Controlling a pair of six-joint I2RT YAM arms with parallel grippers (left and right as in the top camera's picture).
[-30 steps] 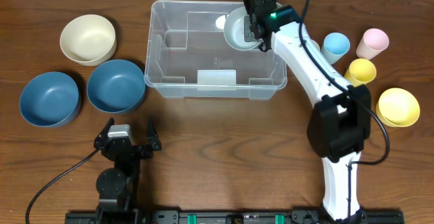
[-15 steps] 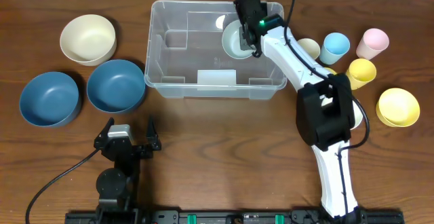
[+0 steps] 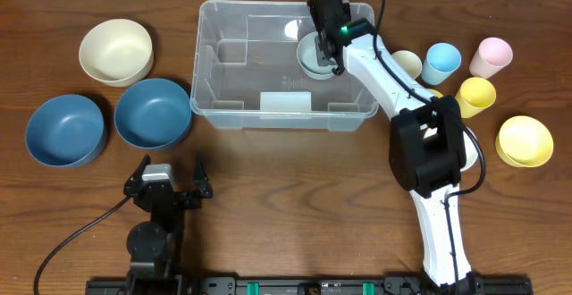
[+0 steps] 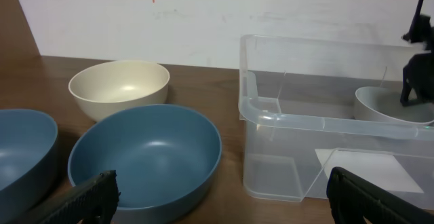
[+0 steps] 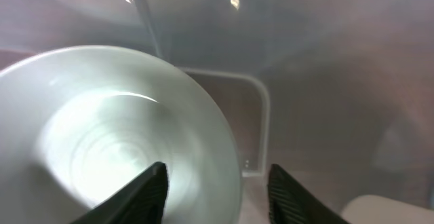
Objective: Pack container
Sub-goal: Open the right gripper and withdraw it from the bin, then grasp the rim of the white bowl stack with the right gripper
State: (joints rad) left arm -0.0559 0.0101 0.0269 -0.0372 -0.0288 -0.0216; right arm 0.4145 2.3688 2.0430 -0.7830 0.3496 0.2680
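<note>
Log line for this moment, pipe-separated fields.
right gripper astride pale bowl rim, inside container | grip state unclear | left gripper open, empty

pale bowl [image 3: 313, 56] inside clear container [image 3: 234, 82]

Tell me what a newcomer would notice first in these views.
The right pincer is down inside the clear container at the far middle of the table, straddling the rim of a pale bowl near its right end. Next comes colour: two blue bowls and a cream bowl left of the container, pastel cups to its right.
</note>
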